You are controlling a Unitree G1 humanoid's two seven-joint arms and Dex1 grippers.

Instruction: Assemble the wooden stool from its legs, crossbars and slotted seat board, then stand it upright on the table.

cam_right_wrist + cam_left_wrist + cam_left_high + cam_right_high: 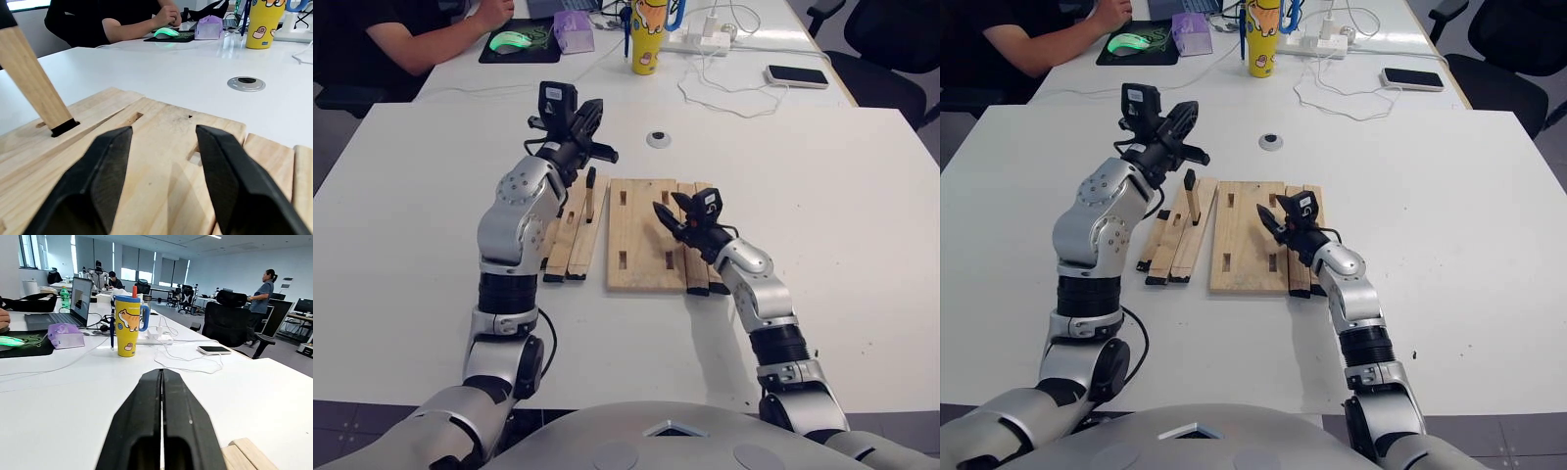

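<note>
Pale wooden slotted seat board [639,240]: lies flat at frame centre on the white table [822,215], rectangular slots facing up. Just left of it: long wooden bars with black ends [566,245], side by side, running top to bottom of the frame. Among them: short wooden piece with a black top [590,199], standing upright, black foot resting on the lying wood. Against the board's right edge: two more wooden bars [694,276], also lying flat, partly under the right arm. Left gripper [595,110]: sits raised at upper left of centre, above the top ends of the left-hand bars, black fingers pressed together along a thin seam and pointing toward the top of the frame. Right gripper [670,208]: hangs low over the right half of the board, near its upper right slot, fingers spread apart with bare wood showing between them; cannot tell whether it touches the board. Above the board: small round grey grommet [658,139] set in the table. Along the top of the frame: yellow cartoon-printed cup with a blue handle [647,39] at centre, dark phone [797,75] toward the right, purple box [574,31] and green-lit mouse [512,40] on a black mat toward the left.
</note>
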